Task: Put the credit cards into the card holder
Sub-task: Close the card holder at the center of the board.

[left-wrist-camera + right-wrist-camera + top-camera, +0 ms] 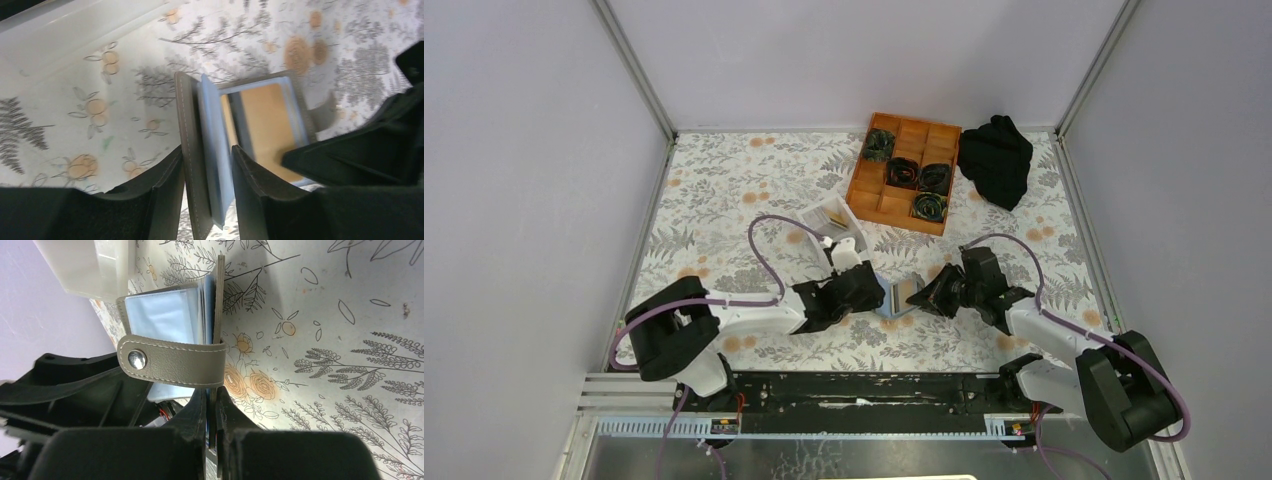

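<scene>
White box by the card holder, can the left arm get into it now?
Probably, once freed: the left gripper straddles one cover of the card holder, but the white box sits just beyond it, nothing between.

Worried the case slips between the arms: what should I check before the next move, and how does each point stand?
1. Right tool clamped on the flat grey folding card holder's cover: ok.
2. Left tool straddling its other cover and a pale blue sleeve: ok.
3. Left tool pinching firmly: cannot tell.
4. Holder spread open: ok.
5. Tan-gold rectangular card fully seated in its pocket: cannot tell.
</scene>
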Controlling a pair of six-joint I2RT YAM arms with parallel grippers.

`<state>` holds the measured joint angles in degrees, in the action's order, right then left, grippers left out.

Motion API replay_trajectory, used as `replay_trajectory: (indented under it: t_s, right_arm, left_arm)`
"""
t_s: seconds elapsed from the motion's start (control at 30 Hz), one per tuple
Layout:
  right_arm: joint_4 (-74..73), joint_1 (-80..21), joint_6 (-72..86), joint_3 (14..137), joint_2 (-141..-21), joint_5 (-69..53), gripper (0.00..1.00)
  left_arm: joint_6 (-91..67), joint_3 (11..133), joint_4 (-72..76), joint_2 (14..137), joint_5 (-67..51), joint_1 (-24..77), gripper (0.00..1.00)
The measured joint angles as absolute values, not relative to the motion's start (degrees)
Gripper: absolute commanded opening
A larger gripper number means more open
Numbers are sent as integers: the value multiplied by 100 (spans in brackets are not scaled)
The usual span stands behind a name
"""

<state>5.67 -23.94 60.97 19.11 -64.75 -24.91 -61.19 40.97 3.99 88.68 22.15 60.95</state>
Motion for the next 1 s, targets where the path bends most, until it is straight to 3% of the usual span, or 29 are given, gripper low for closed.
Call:
replay_trajectory:
  t_s: [0.3, 1.0]
  right_arm:
    - [390, -2394, 5697, 2040, -6576, -2451, 0]
    - [419, -2394, 5502, 2038, -6768, -2346, 0]
  left_arm:
    - [-5684, 4779, 287, 8962, 2362, 6396, 50]
    - [-5387, 5015, 456, 9402, 2217, 6558, 52]
